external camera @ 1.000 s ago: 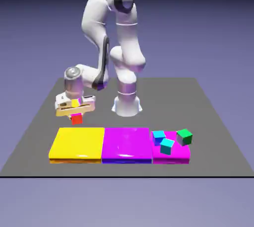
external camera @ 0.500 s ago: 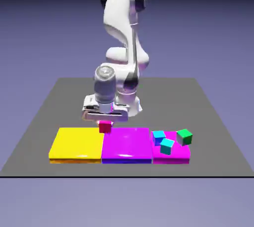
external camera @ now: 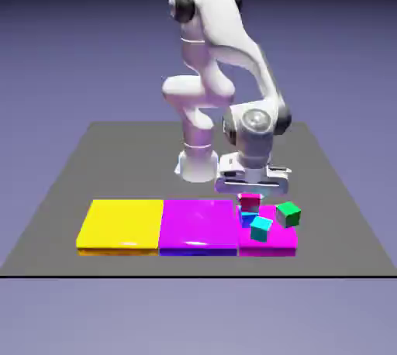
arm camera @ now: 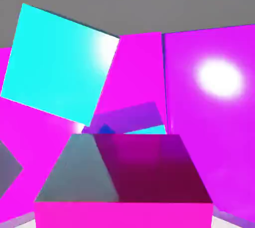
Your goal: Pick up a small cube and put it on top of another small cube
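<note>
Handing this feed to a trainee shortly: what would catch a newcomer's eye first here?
Probably the white arm, which reaches toward the exterior view's right, its gripper above the smaller magenta slab. In the hand view, the magenta cube looms at the bottom middle, with a big bright cyan face at upper left.

Small cube [external camera: 250, 203] atop another small cube [external camera: 248, 220], both behind a third cube [external camera: 261, 229]
</note>
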Available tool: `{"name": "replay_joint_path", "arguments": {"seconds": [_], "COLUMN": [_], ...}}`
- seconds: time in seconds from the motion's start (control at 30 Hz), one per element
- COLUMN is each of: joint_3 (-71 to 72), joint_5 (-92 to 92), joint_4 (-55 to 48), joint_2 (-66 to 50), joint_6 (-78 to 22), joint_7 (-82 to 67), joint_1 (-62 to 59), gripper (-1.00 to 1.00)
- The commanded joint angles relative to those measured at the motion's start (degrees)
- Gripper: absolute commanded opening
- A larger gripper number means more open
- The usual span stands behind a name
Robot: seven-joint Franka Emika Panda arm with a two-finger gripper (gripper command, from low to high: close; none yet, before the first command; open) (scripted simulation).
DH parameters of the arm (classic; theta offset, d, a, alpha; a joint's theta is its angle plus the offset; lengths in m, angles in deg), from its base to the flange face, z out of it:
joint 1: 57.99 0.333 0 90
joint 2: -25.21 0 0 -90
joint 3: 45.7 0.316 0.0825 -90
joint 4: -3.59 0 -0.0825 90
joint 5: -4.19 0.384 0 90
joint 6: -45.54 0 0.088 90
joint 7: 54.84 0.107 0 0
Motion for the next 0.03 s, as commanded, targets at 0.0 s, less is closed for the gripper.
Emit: {"name": "replay_joint_path", "arguments": {"seconds": [0.0], "joint_3": [0.08], "joint_5": [0.56], "joint_4": [-1.03], "joint_2": [1.55], "joint_6": [-2.49], "joint_7": [-0.42], "joint_1": [-0.25], "gripper": [1.0]}}
